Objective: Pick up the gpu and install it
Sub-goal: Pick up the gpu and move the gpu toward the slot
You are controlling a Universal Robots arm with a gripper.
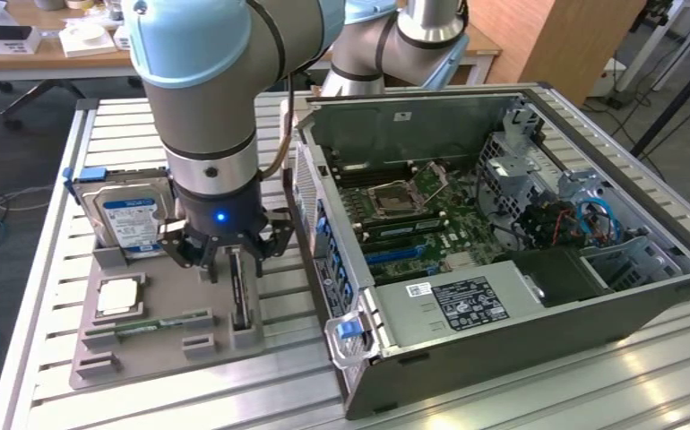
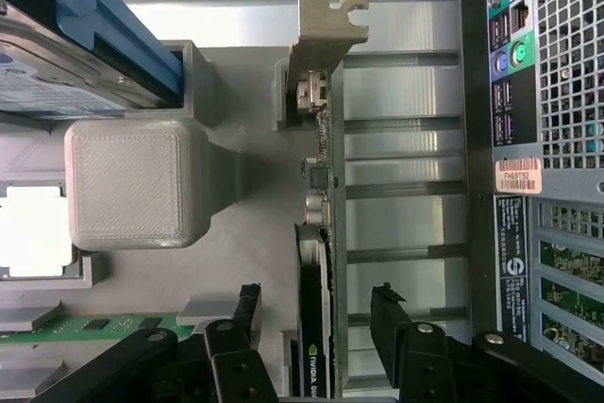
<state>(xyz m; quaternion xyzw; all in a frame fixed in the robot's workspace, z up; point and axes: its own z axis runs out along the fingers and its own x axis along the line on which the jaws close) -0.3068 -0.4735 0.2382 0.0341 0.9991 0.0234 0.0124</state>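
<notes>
Nearest in the ext. view: a grey tray (image 1: 142, 358) on the slatted metal surface (image 1: 537, 394), w/ a green memory stick (image 1: 148, 327) standing on edge near its front edge and a pale square chip (image 1: 118, 298) just behind that. Next back, the gpu (image 1: 240, 291) stands on edge in a narrow slot on the tray's side toward the ext. view's right, not yet lifted. Its silver bracket (image 2: 326, 25) is at the end nearer the hard drive (image 1: 130, 219). The hand (image 1: 231, 255) hangs straight over the card, low, jaws spread. In the wrist view its 2 fingers (image 2: 247, 304) sit 1 on each side of the card edge w/ a gap on both sides, so nothing is pinched. The hard drive, w/ blue-white label, stands upright in a holder at the tray's back corner. Just beside the tray, toward the ext. view's right, is the PC case (image 1: 632, 305), open side up, motherboard (image 1: 429, 215) exposed. Far bkgd: a wooden desk (image 1: 47, 58) w/ small boxes on it.
</notes>
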